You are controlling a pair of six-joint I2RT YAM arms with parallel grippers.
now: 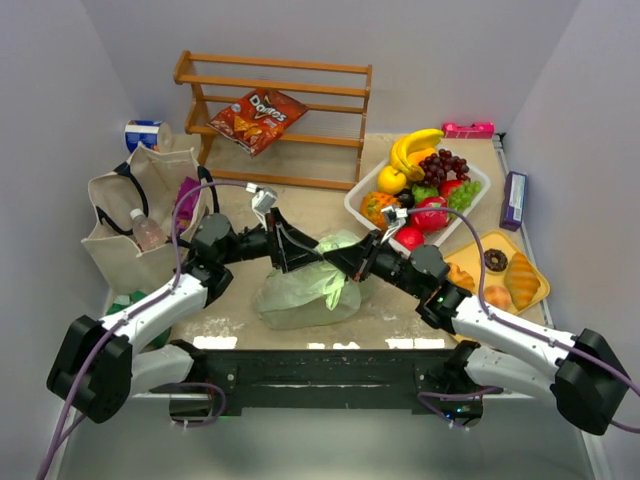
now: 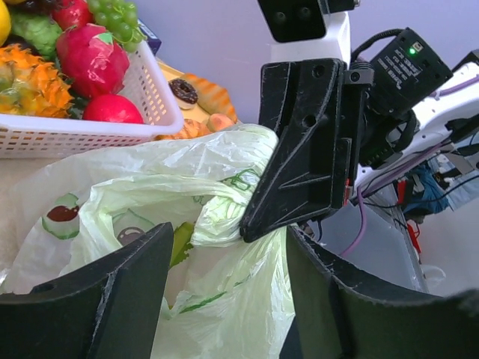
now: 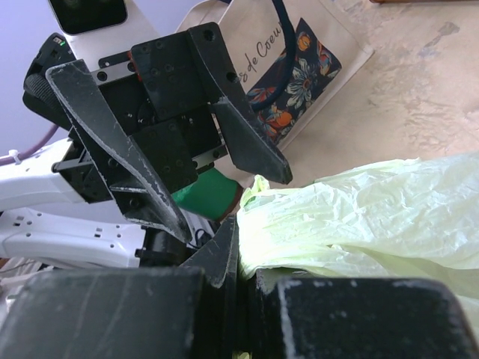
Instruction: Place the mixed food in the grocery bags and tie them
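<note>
We held the green bag [image 1: 300, 295] pinched at its top in the right gripper [image 3: 238, 258]; the left gripper [image 2: 230, 238] gaped empty to its left. We needed a firm second grip before knotting.

Legible: "Doritos" on the red snack packet [image 1: 257, 118], which lies on the wooden rack [image 1: 280, 65] at the table's far edge. From my right wrist view I read "de Coeur" printed on the beige tote [image 3: 247, 30].
</note>
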